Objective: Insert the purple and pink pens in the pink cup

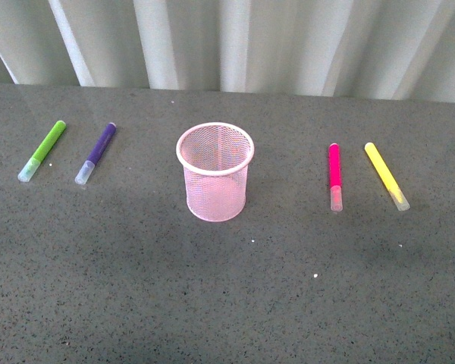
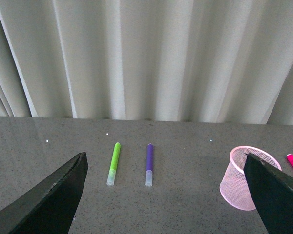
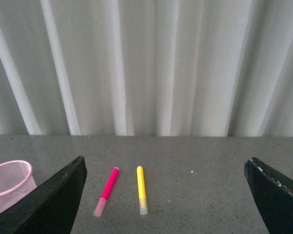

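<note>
The front camera looks down across the grey speckled table [image 1: 227,303]. Both low wrist cameras face the white pleated curtain [image 2: 136,58], sharing the pink wire-mesh cup [image 2: 234,185].

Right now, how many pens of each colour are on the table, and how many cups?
Green pen: 1
Purple pen: 1
Pink pen: 1
Yellow pen: 1
Pink cup: 1
Total: 5 things

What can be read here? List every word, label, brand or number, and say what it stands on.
None: no text is readable in any view.
The purple pen, pink pen, green marker and yellow marker show plain barrels; any print is too small to tell.
The pink cup is bare mesh.
</note>
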